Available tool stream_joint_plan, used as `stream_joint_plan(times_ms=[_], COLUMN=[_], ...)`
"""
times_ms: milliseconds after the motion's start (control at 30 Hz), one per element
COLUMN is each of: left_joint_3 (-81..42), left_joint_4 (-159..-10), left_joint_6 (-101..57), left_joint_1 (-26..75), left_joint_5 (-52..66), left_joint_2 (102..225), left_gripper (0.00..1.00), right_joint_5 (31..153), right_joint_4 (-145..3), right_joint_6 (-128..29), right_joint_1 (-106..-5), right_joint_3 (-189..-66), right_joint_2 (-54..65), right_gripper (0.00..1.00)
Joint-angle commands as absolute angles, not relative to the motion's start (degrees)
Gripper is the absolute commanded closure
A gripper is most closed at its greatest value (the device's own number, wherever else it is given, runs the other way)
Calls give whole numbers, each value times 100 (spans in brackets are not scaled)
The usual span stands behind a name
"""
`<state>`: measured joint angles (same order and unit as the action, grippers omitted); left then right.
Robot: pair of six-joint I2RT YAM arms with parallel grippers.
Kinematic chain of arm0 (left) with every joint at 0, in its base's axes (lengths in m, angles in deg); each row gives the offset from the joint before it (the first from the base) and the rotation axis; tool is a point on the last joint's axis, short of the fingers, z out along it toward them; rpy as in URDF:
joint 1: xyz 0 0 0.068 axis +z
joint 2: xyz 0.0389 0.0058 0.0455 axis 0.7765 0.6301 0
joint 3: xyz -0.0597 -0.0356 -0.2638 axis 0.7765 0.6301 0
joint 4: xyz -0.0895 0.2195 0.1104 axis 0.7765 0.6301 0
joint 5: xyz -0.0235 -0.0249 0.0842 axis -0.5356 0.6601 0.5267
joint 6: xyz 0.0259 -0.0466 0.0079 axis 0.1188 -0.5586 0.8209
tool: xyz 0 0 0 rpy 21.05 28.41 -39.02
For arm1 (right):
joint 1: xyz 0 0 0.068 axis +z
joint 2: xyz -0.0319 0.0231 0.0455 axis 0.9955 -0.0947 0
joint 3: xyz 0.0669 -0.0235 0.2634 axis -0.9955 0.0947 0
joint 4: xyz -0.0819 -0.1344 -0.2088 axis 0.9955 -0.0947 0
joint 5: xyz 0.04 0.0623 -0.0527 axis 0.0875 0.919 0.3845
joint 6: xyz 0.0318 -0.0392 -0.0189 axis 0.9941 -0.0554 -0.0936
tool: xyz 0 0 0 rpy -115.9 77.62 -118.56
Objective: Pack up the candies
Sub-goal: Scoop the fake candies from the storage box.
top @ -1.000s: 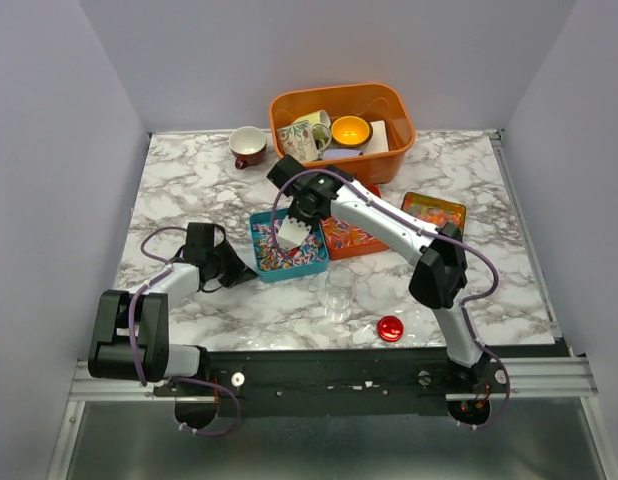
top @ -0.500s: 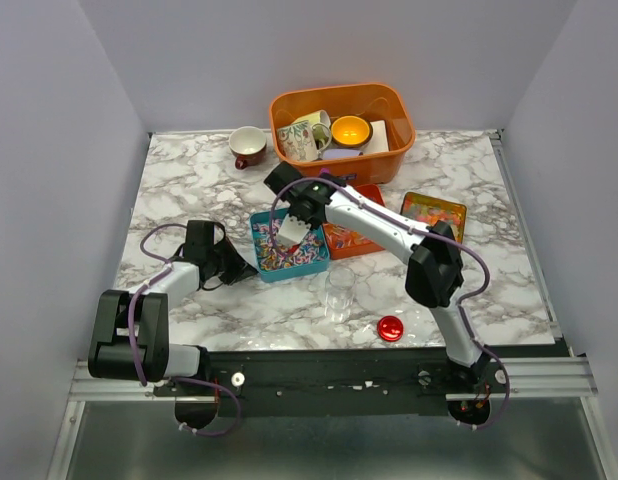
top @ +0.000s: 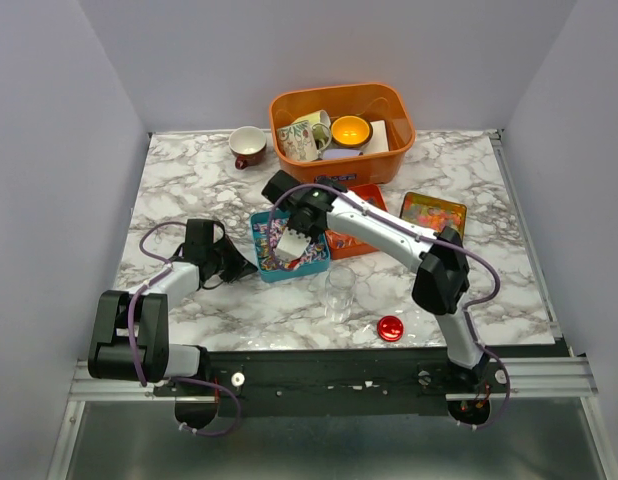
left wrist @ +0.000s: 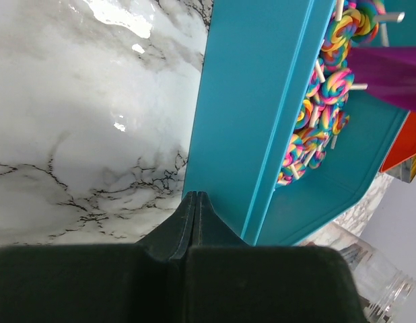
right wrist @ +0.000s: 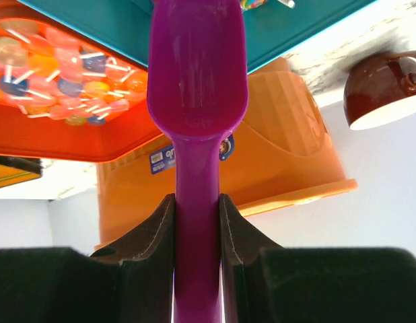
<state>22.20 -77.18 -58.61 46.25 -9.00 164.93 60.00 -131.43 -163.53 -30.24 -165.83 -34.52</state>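
A: Right tool (right wrist: 196, 200)?
B: Clamped on the purple scoop (right wrist: 196, 74) handle, with the bowl over the teal tray (left wrist: 255, 101), centre of the top view.
A: Left tool (left wrist: 196, 198)?
B: Clenched, holding nothing. Tips are at the tray's outer wall, low on the bench (top: 189, 190).
A: Candies (left wrist: 327, 74)?
B: In the teal tray, with more in the orange tray (right wrist: 60, 138) beside it.

Saw white marble veined in grey across the table (top: 189, 190). Noted a teal tray (top: 256, 240) of rainbow-swirled candies (left wrist: 329, 74) on white sticks, beside a glossy purple scoop (right wrist: 196, 67). Found more candies, orange, pink and blue, in a red-orange tray (right wrist: 66, 141). Recorded an orange bin (top: 334, 92), a red lid (top: 390, 327), a maroon cup (top: 248, 146) white inside, and a cream mug (top: 301, 135) with a leafy print.
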Motion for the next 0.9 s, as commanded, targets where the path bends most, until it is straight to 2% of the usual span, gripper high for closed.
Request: stream_joint_plan(times_ms=[0, 267, 500, 667, 867], left_joint_3=[2064, 1967, 1985, 1967, 2011], left_joint_4=[-7978, -7969, -7952, -7961, -7978], left_joint_6=[-5865, -5830, -5804, -5804, -5760], left_joint_1=[4567, 4567, 4567, 4558, 4558], left_joint_5=[-1087, -1070, -1061, -1096, -1193], left_joint_2=[16499, 16587, 16614, 16666, 16640], left_gripper=[100, 100, 100, 100, 100], right_joint_5=[6748, 7091, 6363, 6010, 6237], right_joint_4=[-14443, -14734, -14321, -13820, -13661], right_joint_6=[-15711, -15236, -15419, -15473, -15148], right_joint_1=[-2823, -2585, -2725, -2823, -2945], right_joint_3=[-17333, -17686, -17563, -17107, -16842], right_joint_2=[-3842, -3922, -3772, -3763, -4009], right_gripper=[99, 99, 99, 99, 99])
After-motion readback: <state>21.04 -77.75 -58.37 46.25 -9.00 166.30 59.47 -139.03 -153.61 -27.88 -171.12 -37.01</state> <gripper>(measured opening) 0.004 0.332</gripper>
